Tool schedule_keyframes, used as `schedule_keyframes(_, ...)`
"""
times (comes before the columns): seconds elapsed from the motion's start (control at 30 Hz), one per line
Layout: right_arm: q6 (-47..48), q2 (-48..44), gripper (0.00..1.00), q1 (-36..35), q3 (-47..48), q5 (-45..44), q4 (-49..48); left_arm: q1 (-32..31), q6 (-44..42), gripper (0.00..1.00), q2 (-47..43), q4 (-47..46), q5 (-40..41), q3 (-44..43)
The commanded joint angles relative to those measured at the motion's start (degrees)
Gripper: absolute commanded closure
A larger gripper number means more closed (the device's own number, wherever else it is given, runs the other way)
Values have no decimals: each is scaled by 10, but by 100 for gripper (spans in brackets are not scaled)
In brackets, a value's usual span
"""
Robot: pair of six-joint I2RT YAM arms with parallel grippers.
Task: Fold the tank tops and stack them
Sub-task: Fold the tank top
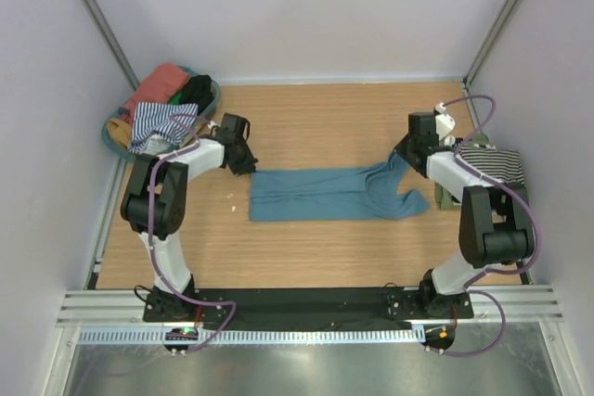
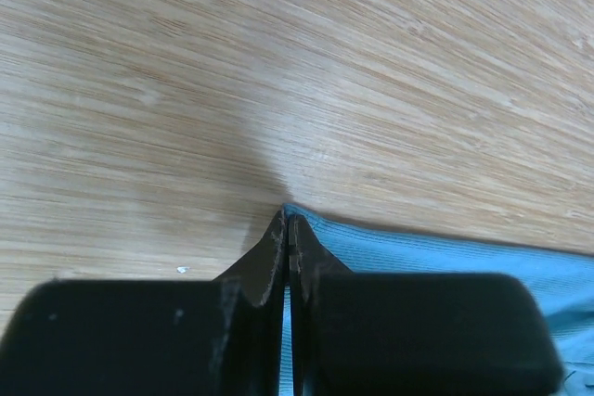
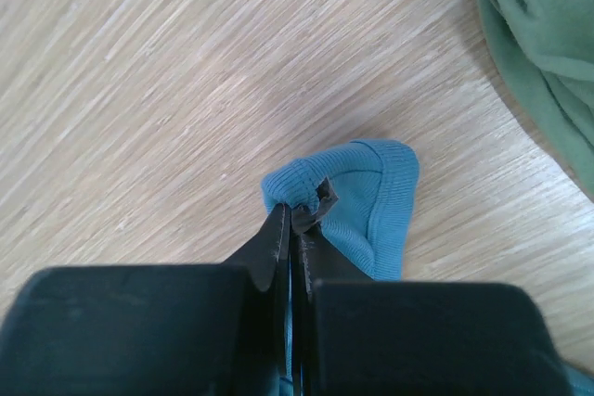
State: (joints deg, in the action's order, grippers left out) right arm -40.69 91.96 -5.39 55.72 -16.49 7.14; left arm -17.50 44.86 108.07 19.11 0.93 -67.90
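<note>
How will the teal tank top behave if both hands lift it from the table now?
Probably floppy: the teal tank top lies flat and creased, and its edge bunches where the right hand pinches it. Held only there and at the corner in the left hand, its middle would likely sag. The thin cloth looks light.

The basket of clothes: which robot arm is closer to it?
Left. The left gripper pinches the teal tank top at its corner, a little way from the basket; the right gripper pinches its other end, far across the table.
</note>
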Motion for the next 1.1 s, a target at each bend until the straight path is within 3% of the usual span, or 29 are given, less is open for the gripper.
schedule_keyframes(0.0, -12, -37, 99, 22, -61, 58, -149, 21, 3, 100, -8, -7, -8, -3)
schedule_keyframes(0.3, -43, -82, 99, 46, -189, 91, -321, 42, 5, 100, -28, -20, -25, 18)
schedule_keyframes(0.6, -76, -94, 99, 88, -278, 123, -426, 57, 3, 100, -27, -22, -23, 27)
schedule_keyframes(1.07, -96, -108, 96, 119, -353, 116, -470, 82, -1, 100, -37, -23, -23, 42)
